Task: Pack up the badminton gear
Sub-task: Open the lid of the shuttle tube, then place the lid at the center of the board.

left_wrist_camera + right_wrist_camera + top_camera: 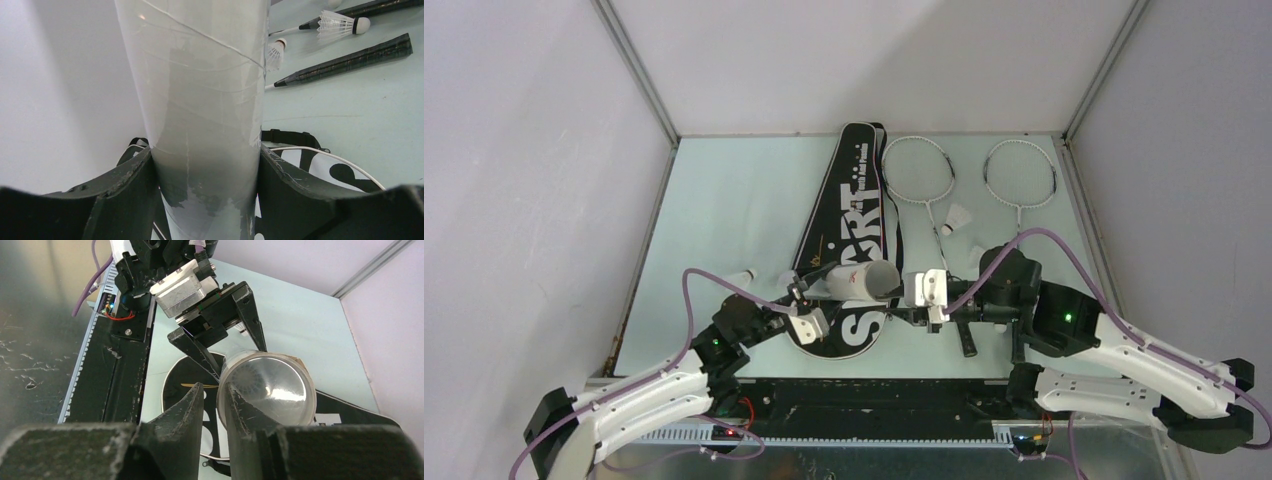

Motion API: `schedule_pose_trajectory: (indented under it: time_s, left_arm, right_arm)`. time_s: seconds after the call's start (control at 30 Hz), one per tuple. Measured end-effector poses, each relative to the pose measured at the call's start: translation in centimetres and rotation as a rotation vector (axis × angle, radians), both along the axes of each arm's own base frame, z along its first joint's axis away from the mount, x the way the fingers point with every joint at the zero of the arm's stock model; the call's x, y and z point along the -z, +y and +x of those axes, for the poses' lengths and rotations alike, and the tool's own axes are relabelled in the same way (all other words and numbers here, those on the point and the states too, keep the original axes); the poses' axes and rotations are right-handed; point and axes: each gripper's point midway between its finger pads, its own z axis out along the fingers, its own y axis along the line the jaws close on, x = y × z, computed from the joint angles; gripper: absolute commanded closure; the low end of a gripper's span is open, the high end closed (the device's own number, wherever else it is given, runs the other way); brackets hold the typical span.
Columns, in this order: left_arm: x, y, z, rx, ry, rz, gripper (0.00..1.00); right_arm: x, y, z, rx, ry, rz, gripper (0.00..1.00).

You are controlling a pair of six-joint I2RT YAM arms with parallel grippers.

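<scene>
The long white tube [865, 279] is held lying above the black "SPORT" bag [852, 205], with my left gripper [205, 150] shut on its body [200, 75]. In the right wrist view the tube's round end [272, 387] faces me, and feather shapes show inside it. My right gripper [214, 386] has its jaws a narrow gap apart, astride the left rim of that end, and grips nothing. Two silver-framed rackets [919, 170] [1021, 172] lie at the back right. One shuttlecock [961, 218] rests between their shafts and another [742, 275] lies left of the bag.
The racket handles [350, 59] and two shuttlecocks [342, 23] [276, 50] lie on the pale table [724, 220] beyond the tube. Grey walls close in three sides. A black rail [864, 400] runs between the arm bases.
</scene>
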Motion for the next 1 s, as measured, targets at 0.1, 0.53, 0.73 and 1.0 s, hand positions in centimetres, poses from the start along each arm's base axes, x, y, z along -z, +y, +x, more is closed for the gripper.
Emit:
schedule_pose_trajectory:
  time_s: [0.1, 0.53, 0.73, 1.0]
  left_arm:
    - [0.1, 0.1, 0.1, -0.006, -0.002, 0.006, 0.45]
    - [0.1, 0.4, 0.2, -0.023, -0.003, 0.008, 0.46]
    - [0.2, 0.5, 0.3, -0.027, 0.000, 0.011, 0.46]
    - [0.0, 0.5, 0.2, -0.027, -0.003, 0.006, 0.47]
  right_arm:
    - [0.1, 0.1, 0.2, 0.011, 0.000, -0.003, 0.86]
    - [-0.6, -0.8, 1.0, 0.082, -0.007, 0.016, 1.00]
    - [-5.1, -3.4, 0.3, 0.109, -0.075, 0.205, 1.00]
    - [-10.0, -6.8, 0.9, 0.235, -0.085, 0.432, 1.00]
